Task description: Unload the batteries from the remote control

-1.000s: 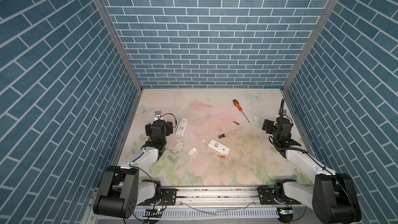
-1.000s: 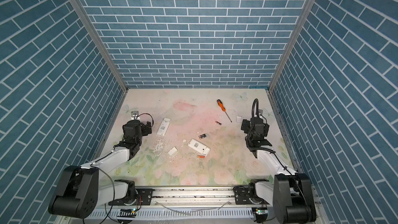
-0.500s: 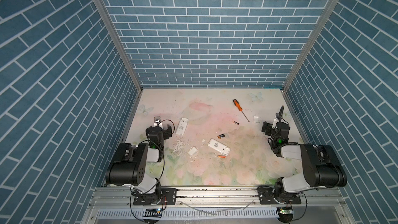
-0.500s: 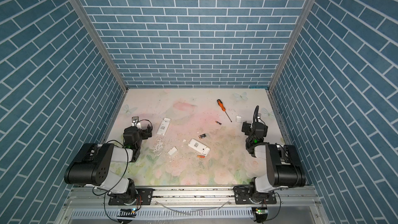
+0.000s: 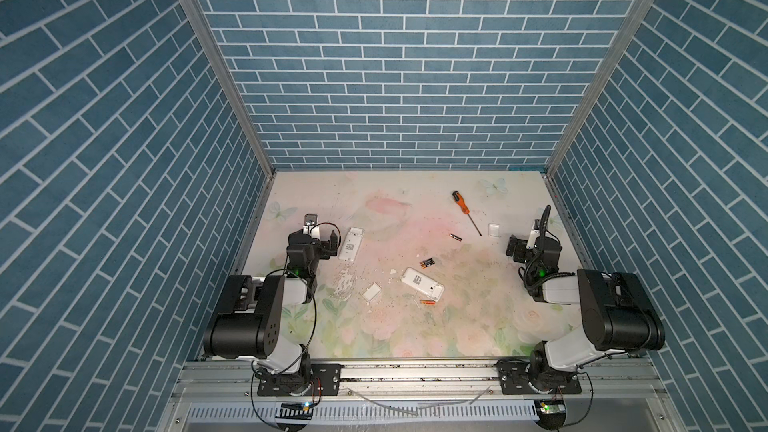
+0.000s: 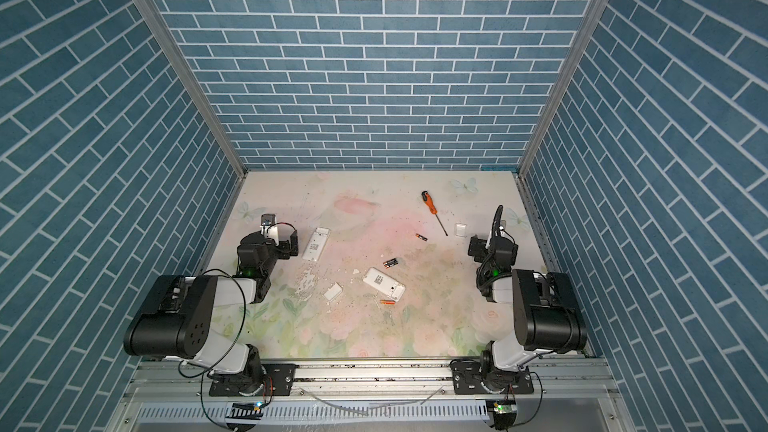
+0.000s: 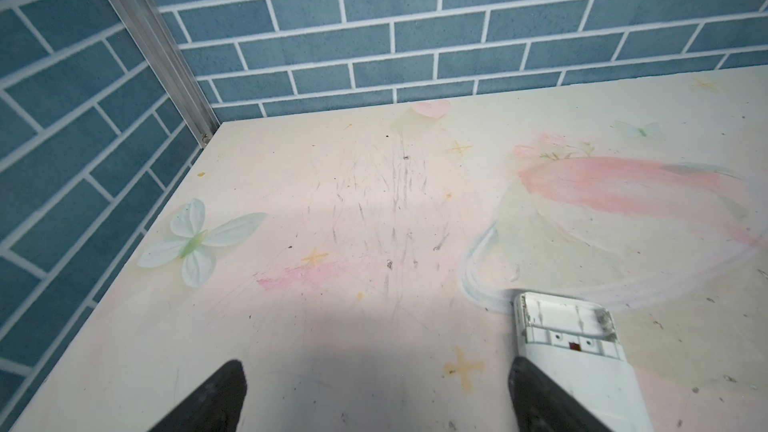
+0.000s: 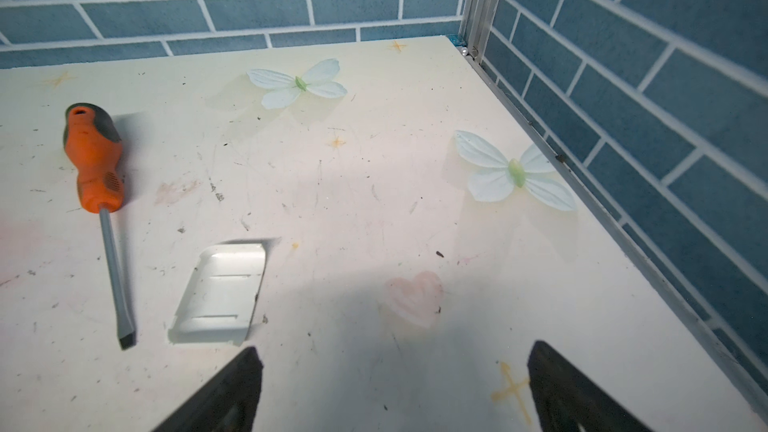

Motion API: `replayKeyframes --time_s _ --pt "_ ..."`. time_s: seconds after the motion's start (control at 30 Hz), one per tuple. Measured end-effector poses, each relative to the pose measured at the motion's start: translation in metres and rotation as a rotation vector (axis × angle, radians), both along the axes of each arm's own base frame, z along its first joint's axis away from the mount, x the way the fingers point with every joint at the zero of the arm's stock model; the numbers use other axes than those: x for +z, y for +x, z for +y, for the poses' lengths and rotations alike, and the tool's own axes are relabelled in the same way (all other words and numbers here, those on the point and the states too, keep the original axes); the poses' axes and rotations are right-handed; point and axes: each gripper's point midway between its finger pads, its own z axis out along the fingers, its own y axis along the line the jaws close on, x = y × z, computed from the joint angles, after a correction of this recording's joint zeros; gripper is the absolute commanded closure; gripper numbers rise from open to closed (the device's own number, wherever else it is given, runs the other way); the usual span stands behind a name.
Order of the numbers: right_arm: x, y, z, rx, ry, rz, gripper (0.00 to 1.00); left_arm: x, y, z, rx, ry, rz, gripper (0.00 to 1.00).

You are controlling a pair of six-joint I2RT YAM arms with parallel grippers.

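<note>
Both arms have folded back toward their bases, the left gripper (image 7: 376, 363) and right gripper (image 8: 395, 349) spread wide and empty. The batteries (image 5: 427, 263) lie loose beside the central remote control (image 5: 422, 283) (round cells roll easily), so a careless sweep could scatter them.

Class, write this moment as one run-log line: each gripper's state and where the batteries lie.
left gripper: open, empty | right gripper: open, empty | batteries: loose on table, none held
</note>
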Motion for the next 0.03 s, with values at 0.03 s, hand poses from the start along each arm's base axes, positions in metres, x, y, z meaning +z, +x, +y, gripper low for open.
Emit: replayKeyframes --time_s 0.03 --pt "0.0000 0.0000 0.0001 0.001 0.000 0.000 0.01 0.0000 0.0000 -0.0003 -0.002 0.000 0.000 0.00"
